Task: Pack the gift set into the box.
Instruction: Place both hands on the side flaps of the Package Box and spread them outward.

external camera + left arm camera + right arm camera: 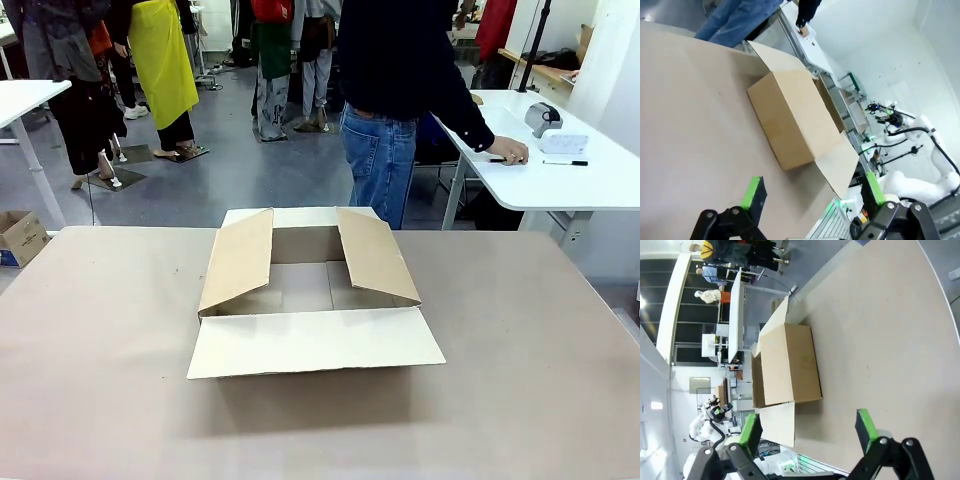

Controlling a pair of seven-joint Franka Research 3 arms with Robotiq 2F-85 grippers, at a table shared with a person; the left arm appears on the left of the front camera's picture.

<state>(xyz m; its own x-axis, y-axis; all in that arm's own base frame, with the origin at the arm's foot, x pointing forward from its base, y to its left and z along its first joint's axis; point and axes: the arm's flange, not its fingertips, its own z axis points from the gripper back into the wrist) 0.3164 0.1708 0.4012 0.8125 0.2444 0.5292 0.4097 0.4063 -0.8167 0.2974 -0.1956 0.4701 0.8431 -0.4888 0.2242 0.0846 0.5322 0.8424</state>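
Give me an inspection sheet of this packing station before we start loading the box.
Surface: beige table, bare around the box.
Job's things: box mid-table, open; near flap lies flat, side flaps slant up; visible inside bare.
Clutter: nothing seen.
Hands: left hand and right hand open, above the table, holding nothing.
Cables: nothing seen on the table.
Surroundings: person at the far side; person's hand on a white side table; small cardboard box on the floor.
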